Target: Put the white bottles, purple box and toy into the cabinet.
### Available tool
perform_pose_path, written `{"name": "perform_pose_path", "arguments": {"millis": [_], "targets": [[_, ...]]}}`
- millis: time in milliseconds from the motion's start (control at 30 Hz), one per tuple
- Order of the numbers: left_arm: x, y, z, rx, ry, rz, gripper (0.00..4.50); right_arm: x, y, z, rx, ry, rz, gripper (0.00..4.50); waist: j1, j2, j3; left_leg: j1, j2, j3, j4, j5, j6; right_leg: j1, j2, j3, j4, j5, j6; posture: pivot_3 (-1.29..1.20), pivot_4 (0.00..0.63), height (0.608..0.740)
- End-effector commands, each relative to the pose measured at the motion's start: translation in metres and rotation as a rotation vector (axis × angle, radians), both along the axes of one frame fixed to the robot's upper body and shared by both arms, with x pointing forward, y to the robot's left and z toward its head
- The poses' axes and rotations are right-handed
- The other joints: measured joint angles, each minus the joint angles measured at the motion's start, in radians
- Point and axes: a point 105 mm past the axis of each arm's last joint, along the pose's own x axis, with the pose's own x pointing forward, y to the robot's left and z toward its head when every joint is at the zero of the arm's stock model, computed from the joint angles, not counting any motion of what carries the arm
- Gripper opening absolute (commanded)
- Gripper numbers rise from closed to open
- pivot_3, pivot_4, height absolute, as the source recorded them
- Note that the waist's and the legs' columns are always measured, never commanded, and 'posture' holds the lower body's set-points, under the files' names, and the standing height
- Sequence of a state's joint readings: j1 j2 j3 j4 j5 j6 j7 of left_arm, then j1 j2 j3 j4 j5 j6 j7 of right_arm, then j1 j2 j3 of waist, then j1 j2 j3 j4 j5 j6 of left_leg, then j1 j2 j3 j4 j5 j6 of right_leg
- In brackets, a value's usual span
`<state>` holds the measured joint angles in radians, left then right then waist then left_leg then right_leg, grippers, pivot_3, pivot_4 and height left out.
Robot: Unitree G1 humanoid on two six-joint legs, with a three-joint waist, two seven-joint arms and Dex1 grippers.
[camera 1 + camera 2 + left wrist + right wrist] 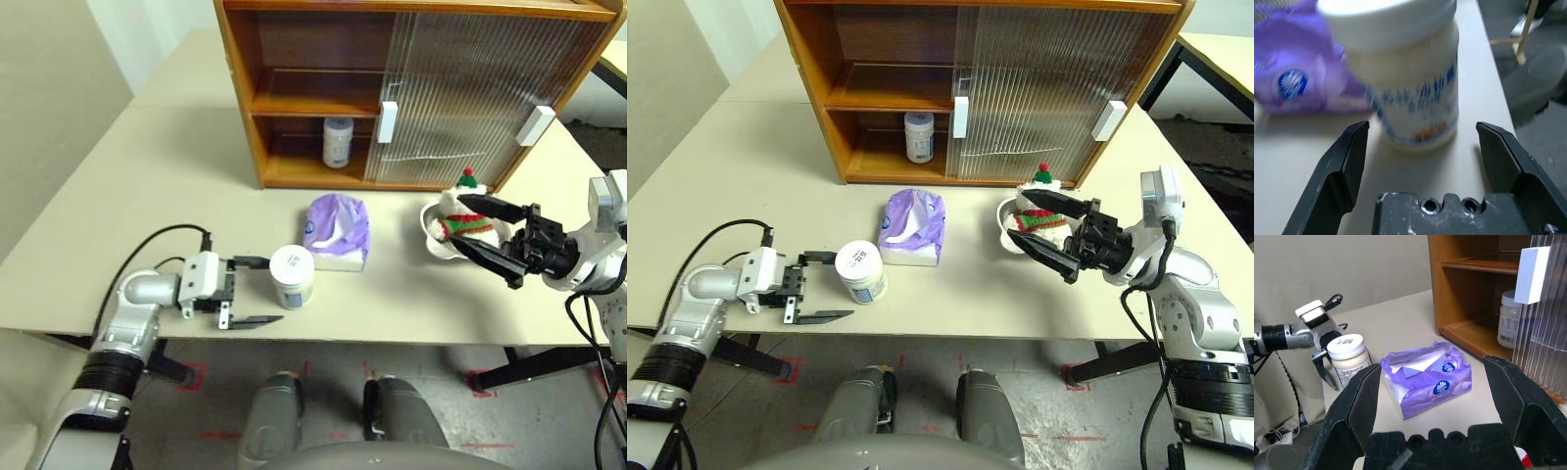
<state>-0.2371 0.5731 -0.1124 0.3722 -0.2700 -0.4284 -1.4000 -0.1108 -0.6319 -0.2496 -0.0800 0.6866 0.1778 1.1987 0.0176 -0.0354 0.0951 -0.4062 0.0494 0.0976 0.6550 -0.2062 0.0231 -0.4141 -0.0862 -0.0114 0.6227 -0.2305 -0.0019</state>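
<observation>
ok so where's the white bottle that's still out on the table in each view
Left eye view: white bottle near the table's front edge, beside the open left pincer.
Right eye view: same bottle, front left of centre.
Left wrist view: bottle large, just beyond the fingers.
Right wrist view: bottle at left.
Shared landmark: the purple box next to it.

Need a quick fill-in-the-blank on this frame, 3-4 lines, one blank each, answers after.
1. One white bottle already stands inside the ____.
2. The left pincer is open beside the other bottle, which stands on the ____.
3. The purple box lies between that bottle and the ____.
4. The right pincer is ____, in front of the toy.

Missing words: cabinet; table; toy; open
</observation>
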Motion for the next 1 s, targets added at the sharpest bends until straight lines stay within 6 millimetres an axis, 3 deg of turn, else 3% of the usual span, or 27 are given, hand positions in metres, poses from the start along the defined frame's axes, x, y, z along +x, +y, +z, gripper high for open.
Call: {"name": "perform_pose_path", "arguments": {"millis": [33,300,433,600,833,1000], "targets": [[0.004,-0.011,-0.006,0.005,0.023,-0.003,4.44,-0.003,-0.003,0.004,-0.024,-0.014,-0.015,4.5,-0.001,-0.001,0.0,0.0,0.0,0.0,0.001,0.0,0.0,0.001,0.0,0.0,0.0,0.0,0.0,0.02,0.034,0.74],[0.001,-0.022,-0.019,0.001,0.112,-0.01,4.44,-0.005,-0.004,0.004,-0.031,-0.015,-0.028,4.5,-0.006,0.0,-0.009,0.001,0.0,-0.001,0.002,0.0,0.0,0.002,0.001,-0.001,0.001,0.0,0.0,0.01,0.029,0.74],[-0.001,-0.015,-0.022,0.031,0.142,-0.004,3.25,-0.005,-0.006,0.004,-0.032,-0.017,-0.033,4.5,-0.006,0.002,-0.018,0.001,0.0,-0.001,0.002,0.0,0.0,0.002,0.001,-0.001,0.001,-0.001,0.0,0.01,0.031,0.74],[0.006,0.003,-0.01,0.047,0.122,0.05,3.19,-0.004,-0.003,0.003,-0.027,-0.014,-0.023,4.5,-0.017,0.001,-0.019,0.002,0.0,-0.003,0.002,0.0,0.0,0.002,0.002,-0.001,0.002,-0.001,-0.001,0.02,0.035,0.74],[0.053,0.026,0.051,-0.144,0.011,0.324,3.19,-0.005,0.003,0.001,-0.015,-0.01,-0.01,4.5,-0.024,0.001,-0.018,0.002,0.002,-0.004,0.002,0.0,0.0,0.001,0.002,-0.002,0.003,-0.001,-0.001,0.03,0.038,0.74],[0.097,0.011,0.098,-0.353,-0.052,0.488,3.19,-0.008,0.019,0.0,0.046,-0.003,0.014,4.5,0.001,0.0,-0.018,0.0,0.0,-0.004,0.003,0.0,0.0,0.004,-0.001,-0.003,0.001,0.0,0.001,0.03,0.041,0.74]]}}
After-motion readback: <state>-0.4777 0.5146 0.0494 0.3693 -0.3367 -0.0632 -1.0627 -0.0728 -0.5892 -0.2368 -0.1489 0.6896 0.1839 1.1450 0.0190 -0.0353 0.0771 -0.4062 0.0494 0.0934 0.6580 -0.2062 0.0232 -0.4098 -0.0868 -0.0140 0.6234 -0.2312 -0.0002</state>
